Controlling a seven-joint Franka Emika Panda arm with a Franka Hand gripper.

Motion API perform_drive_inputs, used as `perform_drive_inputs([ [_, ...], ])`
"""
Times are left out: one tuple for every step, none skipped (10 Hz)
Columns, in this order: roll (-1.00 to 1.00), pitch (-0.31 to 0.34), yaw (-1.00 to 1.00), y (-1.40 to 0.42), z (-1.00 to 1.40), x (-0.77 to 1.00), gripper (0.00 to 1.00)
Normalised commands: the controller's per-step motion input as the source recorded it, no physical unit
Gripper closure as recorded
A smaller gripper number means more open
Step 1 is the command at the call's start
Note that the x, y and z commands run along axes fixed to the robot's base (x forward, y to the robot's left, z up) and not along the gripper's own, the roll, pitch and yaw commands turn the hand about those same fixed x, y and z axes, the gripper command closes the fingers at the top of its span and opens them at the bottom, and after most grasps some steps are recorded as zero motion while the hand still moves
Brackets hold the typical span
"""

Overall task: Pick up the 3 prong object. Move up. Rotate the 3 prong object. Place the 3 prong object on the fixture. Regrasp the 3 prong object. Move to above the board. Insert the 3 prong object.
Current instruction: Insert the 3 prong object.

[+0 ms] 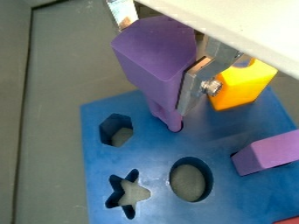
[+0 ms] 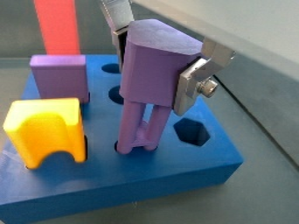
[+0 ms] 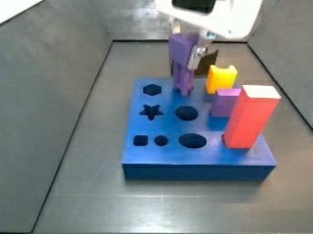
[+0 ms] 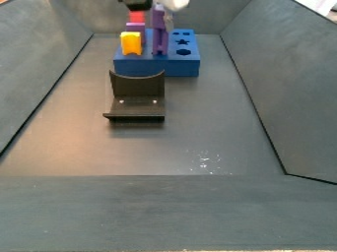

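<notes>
Purple bar point(image 2: 146, 83) sits clamped upright in the gripper point(image 2: 158, 61), prongs point(image 1: 173, 118) touching the blue board point(image 3: 196, 151) beside the hexagon hole point(image 1: 115, 129); I'd keep it vertical and push straight down, no twist.

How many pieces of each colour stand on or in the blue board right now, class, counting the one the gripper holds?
Purple: 2, the 3 prong object shut in the gripper over the board, and the short lilac block
Yellow: 1, the arch block
Red: 1, the tall block
Total: 4
</notes>
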Motion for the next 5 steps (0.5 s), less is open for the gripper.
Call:
perform_drive_inputs([
  [0.02, -0.003, 0.0, -0.05, -1.0, 0.0, 1.0],
  [0.06, -0.01, 0.0, -0.05, -1.0, 0.01, 1.0],
  [0.18, -0.011, 0.0, -0.22, -0.27, -0.18, 1.0],
  [-0.02, 0.0, 0.0, 0.0, 0.0, 0.0, 1.0],
  [0.0, 0.0, 0.0, 0.0, 0.0, 0.0, 1.0],
])
